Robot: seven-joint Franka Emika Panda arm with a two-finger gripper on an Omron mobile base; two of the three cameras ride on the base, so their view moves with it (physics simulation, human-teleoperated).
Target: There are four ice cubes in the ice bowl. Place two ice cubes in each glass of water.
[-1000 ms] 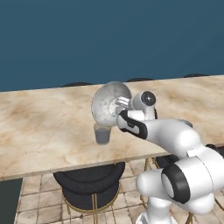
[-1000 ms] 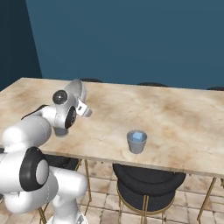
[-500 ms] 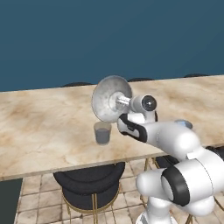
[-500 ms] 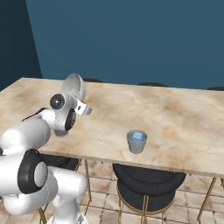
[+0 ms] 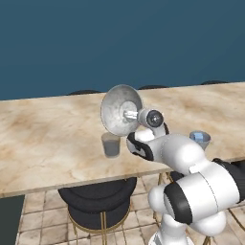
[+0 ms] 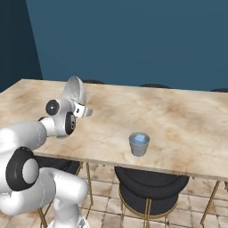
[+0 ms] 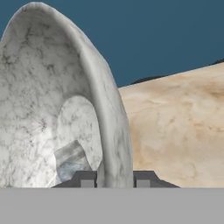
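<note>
One ice bowl [image 5: 120, 109] is hanging tipped on edge just above the nearer glass [image 5: 111, 145], its rim pinched in the gripper [image 7: 113, 179], probably pouring; next calls for steadier tilting.

- A plain dark blue wall [image 5: 119, 43] stood behind everything.
- A long table [image 6: 178, 120] with a beige marbled top ran across the room.
- Round black stools [image 6: 149, 187] on thin gold legs sat under its near edge; more dark seats, perhaps alike, showed behind it.
- The floor [image 5: 43, 220] was tan tile.
</note>
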